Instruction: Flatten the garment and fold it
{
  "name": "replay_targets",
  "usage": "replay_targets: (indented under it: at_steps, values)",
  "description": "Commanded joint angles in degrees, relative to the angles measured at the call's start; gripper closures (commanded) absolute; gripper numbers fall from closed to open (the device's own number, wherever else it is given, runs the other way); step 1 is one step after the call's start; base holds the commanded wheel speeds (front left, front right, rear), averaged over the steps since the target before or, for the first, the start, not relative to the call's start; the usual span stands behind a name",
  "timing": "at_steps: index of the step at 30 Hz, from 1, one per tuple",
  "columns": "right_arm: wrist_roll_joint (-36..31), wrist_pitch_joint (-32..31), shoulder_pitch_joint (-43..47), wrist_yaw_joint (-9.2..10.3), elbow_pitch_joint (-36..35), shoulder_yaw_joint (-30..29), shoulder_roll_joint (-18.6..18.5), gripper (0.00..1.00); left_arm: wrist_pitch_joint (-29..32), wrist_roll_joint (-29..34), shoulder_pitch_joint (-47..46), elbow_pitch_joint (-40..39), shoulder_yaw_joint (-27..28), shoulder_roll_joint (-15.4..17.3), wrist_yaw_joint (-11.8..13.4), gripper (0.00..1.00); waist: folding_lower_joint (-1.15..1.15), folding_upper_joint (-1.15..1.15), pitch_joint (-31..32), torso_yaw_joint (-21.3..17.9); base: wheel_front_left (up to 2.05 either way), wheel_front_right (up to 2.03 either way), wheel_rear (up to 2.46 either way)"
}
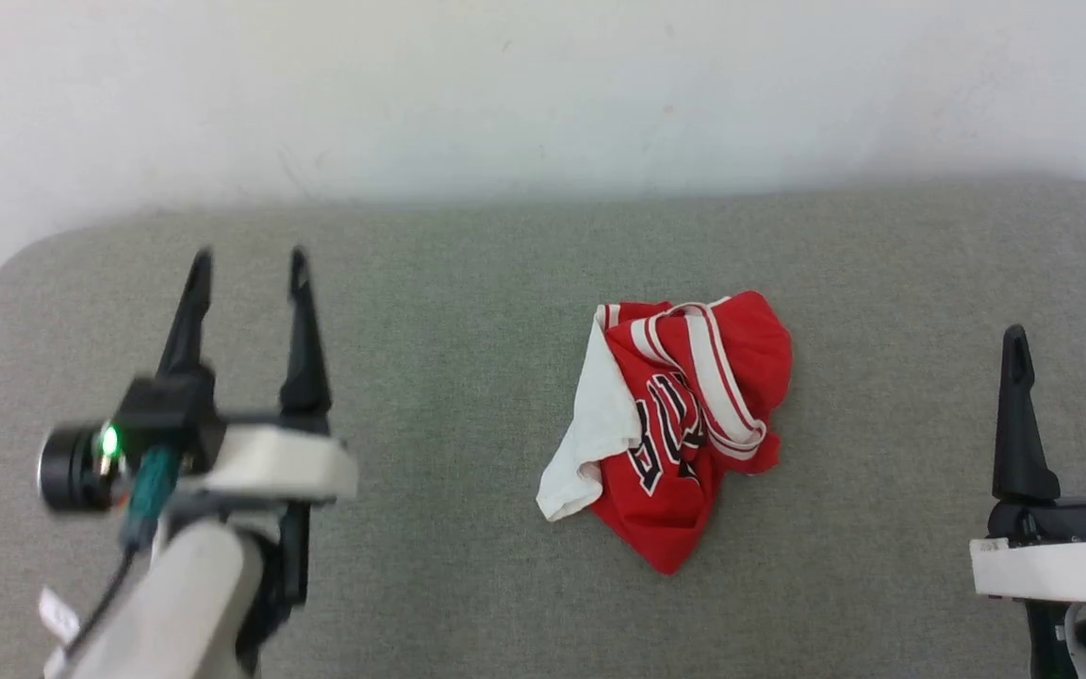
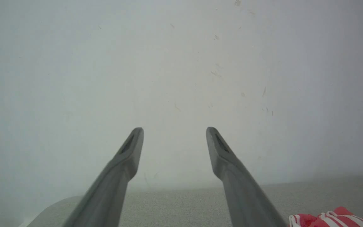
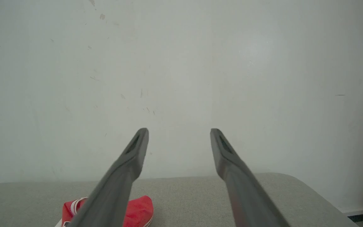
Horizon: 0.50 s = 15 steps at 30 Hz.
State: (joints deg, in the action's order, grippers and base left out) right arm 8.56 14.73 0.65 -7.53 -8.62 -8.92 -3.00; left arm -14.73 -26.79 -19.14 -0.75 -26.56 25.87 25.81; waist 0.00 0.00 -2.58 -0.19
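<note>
The garment (image 1: 684, 424) lies crumpled in a heap near the middle of the grey table (image 1: 468, 311), red with a white sleeve at its left and striped trim on top. My left gripper (image 1: 249, 264) hovers open well to its left, fingers pointing at the wall. At the right edge my right gripper (image 1: 1061, 339) is open too, apart from the cloth. In the left wrist view a bit of the garment (image 2: 332, 219) peeks in at the lower right beside my left gripper (image 2: 174, 131). The right wrist view has the garment (image 3: 140, 209) low, left of my right gripper (image 3: 179, 132).
A white wall (image 1: 543, 85) stands right behind the table's far edge. The table's rounded far left corner (image 1: 24, 264) shows, and its far right corner (image 3: 298, 179) in the right wrist view. Bare grey cloth surrounds the garment on all sides.
</note>
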Motion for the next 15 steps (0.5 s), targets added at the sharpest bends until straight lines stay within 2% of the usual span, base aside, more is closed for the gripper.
replay_targets:
  at_steps: [1,3,5,10,15]
  values:
    - [0.1,0.3,0.8,0.04,0.2,-0.1,0.1,0.00,-0.3,2.3,3.4,-1.1,2.1,-1.6,0.3,0.00,0.00,0.00,0.4,0.1,0.00,0.00,0.00]
    - [0.2,0.3,0.9,0.04,0.3,-0.1,0.1,0.00,-0.3,3.7,5.4,-1.8,3.8,-2.6,0.2,0.00,0.00,0.00,0.5,0.1,0.00,0.00,0.00]
    - [0.5,0.3,1.1,0.04,0.5,-0.2,0.1,0.00,-0.3,6.0,8.9,-2.8,6.4,-4.5,-1.2,0.00,0.00,0.00,0.8,0.2,0.00,0.00,0.00]
    - [1.6,0.3,1.8,0.04,1.6,0.2,0.1,0.00,-0.3,9.3,15.0,-1.7,10.8,-9.0,-7.5,0.00,0.00,0.00,1.3,0.4,0.00,0.00,0.00]
    - [2.0,0.3,2.9,0.04,3.5,1.3,0.1,0.00,-0.3,13.6,18.5,1.5,16.4,-13.4,-12.2,0.00,0.00,0.00,1.6,0.6,0.00,0.00,0.00]
